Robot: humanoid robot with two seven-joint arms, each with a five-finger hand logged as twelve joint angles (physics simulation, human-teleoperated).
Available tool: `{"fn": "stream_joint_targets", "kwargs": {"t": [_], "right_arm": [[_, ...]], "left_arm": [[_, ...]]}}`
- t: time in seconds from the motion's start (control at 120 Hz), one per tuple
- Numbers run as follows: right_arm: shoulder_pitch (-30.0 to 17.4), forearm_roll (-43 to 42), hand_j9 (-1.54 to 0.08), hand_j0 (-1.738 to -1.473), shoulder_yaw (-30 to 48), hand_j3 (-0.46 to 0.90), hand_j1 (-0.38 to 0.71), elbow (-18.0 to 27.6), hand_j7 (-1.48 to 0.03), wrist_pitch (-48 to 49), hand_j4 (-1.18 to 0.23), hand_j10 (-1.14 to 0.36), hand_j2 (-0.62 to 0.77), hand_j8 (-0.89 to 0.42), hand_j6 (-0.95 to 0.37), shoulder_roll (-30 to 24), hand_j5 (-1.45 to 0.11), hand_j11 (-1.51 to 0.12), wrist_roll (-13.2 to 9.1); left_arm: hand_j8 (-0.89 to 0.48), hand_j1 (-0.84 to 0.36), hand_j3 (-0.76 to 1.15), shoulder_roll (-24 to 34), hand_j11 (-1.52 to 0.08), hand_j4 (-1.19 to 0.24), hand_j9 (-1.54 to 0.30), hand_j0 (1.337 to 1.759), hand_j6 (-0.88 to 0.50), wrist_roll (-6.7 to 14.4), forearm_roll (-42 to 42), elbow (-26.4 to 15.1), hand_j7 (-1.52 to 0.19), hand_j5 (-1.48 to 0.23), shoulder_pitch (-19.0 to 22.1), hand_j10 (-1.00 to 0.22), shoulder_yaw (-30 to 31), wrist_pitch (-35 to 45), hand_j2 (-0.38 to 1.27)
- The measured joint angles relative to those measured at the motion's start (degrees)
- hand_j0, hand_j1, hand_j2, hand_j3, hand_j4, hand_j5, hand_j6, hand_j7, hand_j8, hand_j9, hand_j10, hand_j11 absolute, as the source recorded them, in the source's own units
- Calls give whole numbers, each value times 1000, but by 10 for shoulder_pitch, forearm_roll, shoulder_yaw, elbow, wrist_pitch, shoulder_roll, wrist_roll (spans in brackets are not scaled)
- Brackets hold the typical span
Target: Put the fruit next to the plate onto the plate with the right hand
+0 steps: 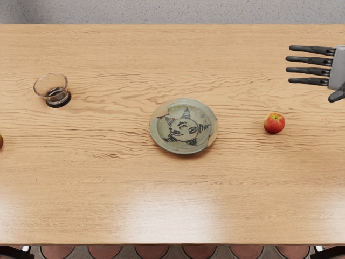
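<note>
A red and yellow apple (274, 123) rests on the wooden table, to the right of the plate. The grey-green plate (184, 125) with a dark painted face lies at the table's middle, with nothing on it. My right hand (315, 69) comes in from the right edge, above and to the right of the apple. Its dark fingers (304, 60) are stretched out flat toward the left and hold nothing. A clear gap separates the hand from the apple.
A clear glass (52, 89) with a dark base stands at the far left. A small reddish object (1, 141) is cut off by the left edge. The table's front edge (172, 244) runs along the bottom.
</note>
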Motion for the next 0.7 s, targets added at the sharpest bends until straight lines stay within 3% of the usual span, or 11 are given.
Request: {"fn": "stream_joint_targets", "kwargs": {"t": [0.208,0.317,0.483,0.575,0.7], "right_arm": [[11,-37,-26,-1657,0,0,-324,16,-27,0,-17,-18,-4,-17,-16,16,-26,-26,0],[27,-212,-55,-1658,0,0,-298,74,-55,-11,-40,-41,-8,-40,-39,44,-55,-55,0],[34,-494,-95,-1658,-34,0,-262,164,-95,-218,-73,-74,-14,-74,-74,74,-95,-95,0],[36,-620,-101,-1658,-104,0,-257,177,-101,-343,-79,-79,-14,-79,-79,124,-101,-101,0],[70,-720,-107,-1658,-207,0,-253,164,-106,-413,-85,-85,-14,-86,-87,162,-107,-106,0]], "left_arm": [[0,349,0,0,0,0,0,1658,0,0,0,0,0,0,0,0,0,0,0],[0,349,0,0,0,0,0,1658,0,0,0,0,0,0,0,0,0,0,0],[0,349,0,0,0,0,0,1658,0,0,0,0,0,0,0,0,0,0,0],[0,349,0,0,0,0,0,1658,0,0,0,0,0,0,0,0,0,0,0],[0,349,0,0,0,0,0,1658,-1,0,0,0,0,0,0,0,0,0,0]]}}
